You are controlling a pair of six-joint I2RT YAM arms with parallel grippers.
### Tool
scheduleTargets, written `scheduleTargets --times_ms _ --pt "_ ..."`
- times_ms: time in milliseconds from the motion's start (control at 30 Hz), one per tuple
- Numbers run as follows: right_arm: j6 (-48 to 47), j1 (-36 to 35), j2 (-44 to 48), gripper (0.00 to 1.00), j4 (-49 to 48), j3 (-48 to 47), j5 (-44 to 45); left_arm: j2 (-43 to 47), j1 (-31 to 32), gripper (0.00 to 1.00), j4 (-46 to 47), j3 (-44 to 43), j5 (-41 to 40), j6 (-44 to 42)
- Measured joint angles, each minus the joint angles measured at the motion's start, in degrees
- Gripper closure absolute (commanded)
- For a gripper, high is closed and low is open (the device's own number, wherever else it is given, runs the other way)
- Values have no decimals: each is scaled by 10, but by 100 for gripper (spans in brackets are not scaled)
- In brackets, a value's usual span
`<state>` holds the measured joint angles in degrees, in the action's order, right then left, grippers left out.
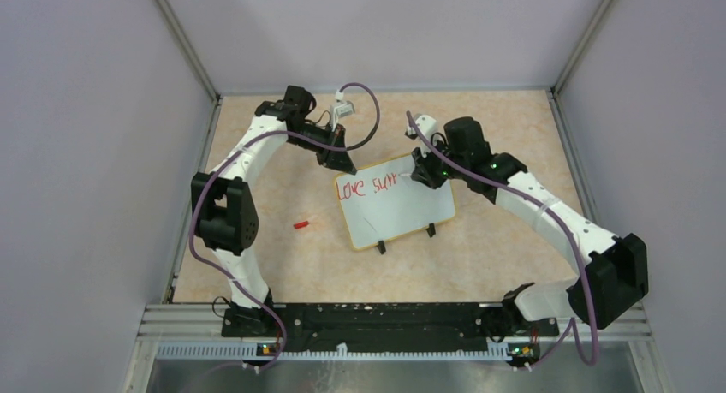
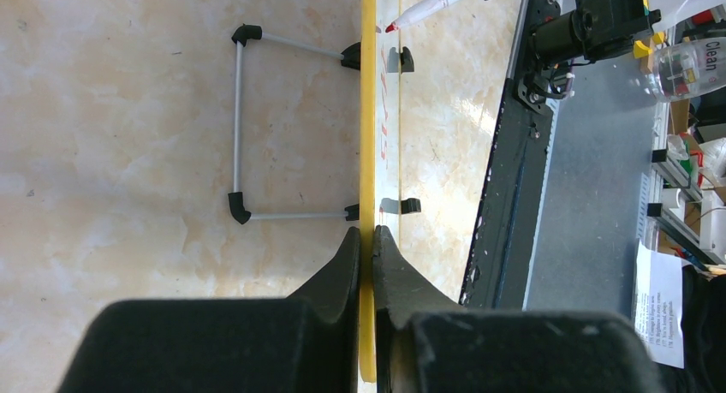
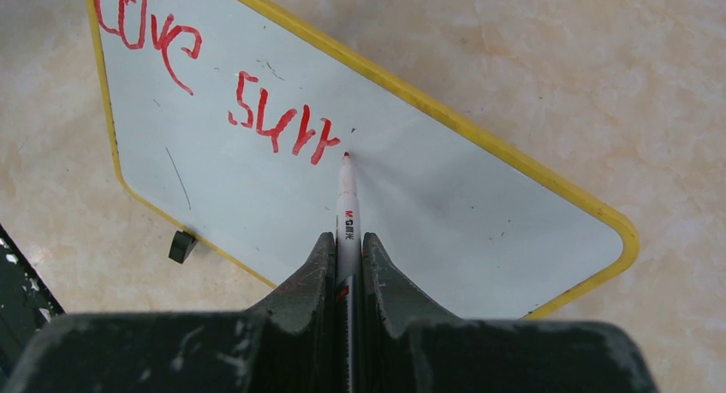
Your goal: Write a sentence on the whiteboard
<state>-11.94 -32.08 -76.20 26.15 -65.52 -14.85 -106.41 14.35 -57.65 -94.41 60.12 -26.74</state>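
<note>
right gripper (image 3: 347,243) is clamped on a white marker (image 3: 346,192), its red tip a little off the whiteboard (image 3: 462,213) just after "love surr" (the sentence (image 3: 282,129), unfinished). left gripper (image 2: 366,237) pinches the whiteboard's yellow rim at its far left corner. a small red piece (image 1: 300,224) lies left of the whiteboard, well apart.

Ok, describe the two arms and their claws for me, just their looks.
The left arm and right arm have white rounded links, chunky black joints and a thin purple cable looping along each. Green lights glow on the right one. The left claw and right claw are black, each with two wedge-shaped fingers tapering to tips; the right's look scuffed.
</note>
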Motion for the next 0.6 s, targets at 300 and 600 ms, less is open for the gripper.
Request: scheduleTargets --times_ms 300,600 --pt "0 0 -5 100 0 0 -2 0 0 100 0 0 0 0" --pt "0 -1 -6 100 0 1 -2 0 0 100 0 0 -1 0"
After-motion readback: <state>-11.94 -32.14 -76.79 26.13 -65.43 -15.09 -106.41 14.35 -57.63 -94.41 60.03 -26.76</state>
